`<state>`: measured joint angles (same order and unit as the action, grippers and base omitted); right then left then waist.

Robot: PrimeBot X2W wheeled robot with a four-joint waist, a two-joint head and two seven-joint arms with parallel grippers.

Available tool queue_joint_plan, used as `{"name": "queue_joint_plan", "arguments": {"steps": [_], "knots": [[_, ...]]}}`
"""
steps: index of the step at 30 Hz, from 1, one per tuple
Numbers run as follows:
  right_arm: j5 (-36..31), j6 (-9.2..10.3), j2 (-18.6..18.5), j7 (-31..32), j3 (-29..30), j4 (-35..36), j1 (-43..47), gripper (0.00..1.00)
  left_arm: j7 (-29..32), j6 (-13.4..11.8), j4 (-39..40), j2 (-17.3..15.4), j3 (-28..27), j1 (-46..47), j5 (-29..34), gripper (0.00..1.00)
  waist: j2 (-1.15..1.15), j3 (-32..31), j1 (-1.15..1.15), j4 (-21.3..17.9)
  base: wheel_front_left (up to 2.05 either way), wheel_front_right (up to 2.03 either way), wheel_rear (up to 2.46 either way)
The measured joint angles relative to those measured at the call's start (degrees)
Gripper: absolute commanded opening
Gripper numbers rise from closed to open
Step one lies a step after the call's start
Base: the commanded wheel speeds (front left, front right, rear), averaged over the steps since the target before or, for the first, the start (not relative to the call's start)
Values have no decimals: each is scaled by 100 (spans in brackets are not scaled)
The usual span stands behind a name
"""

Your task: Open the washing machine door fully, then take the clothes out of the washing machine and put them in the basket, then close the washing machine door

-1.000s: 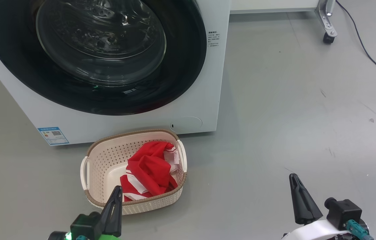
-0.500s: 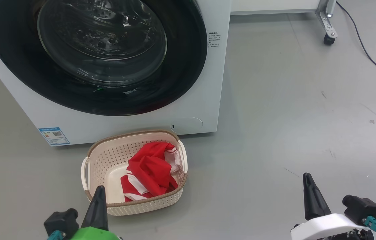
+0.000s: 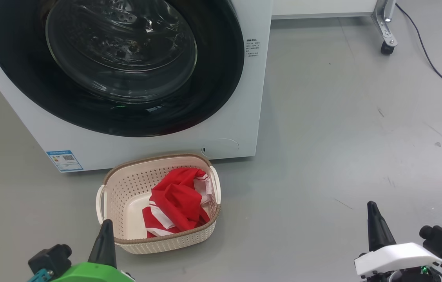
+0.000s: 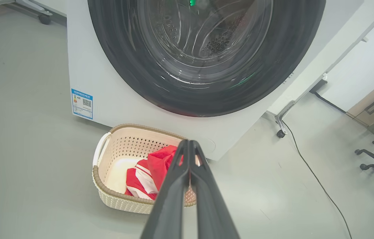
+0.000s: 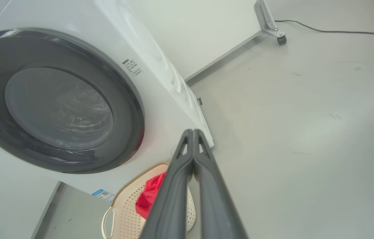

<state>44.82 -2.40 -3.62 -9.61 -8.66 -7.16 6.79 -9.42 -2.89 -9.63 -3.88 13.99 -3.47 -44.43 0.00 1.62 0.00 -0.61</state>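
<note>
Washing machine door (image 3: 115, 62) (apparently shut) bars entry.

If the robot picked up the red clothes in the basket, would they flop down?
Probably floppy: the clothes lie crumpled in soft folds. Likely light, too, since the thin fabric fills only one side of the basket.

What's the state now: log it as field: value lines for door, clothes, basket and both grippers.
washing machine door: shut, flush with the front of the washing machine
clothes: red with white stripes, bunched in the basket, toward the head view's right
basket: on the floor, close before the washing machine, below the door
left gripper: shut, holding nothing, clear of the basket
right gripper: shut, holding nothing, over bare floor
task state: none of the three steps looks done
</note>
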Motion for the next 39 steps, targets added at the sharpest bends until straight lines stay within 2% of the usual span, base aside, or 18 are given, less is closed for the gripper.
{"name": "queue_joint_plan", "arguments": {"steps": [39], "knots": [[2987, -207, -138, 654, 601, -403, -524, 0, 644, 523, -255, -100, -723, 292, -2982, 0, 0, -80, 0, 35, 0, 0, 0]]}}
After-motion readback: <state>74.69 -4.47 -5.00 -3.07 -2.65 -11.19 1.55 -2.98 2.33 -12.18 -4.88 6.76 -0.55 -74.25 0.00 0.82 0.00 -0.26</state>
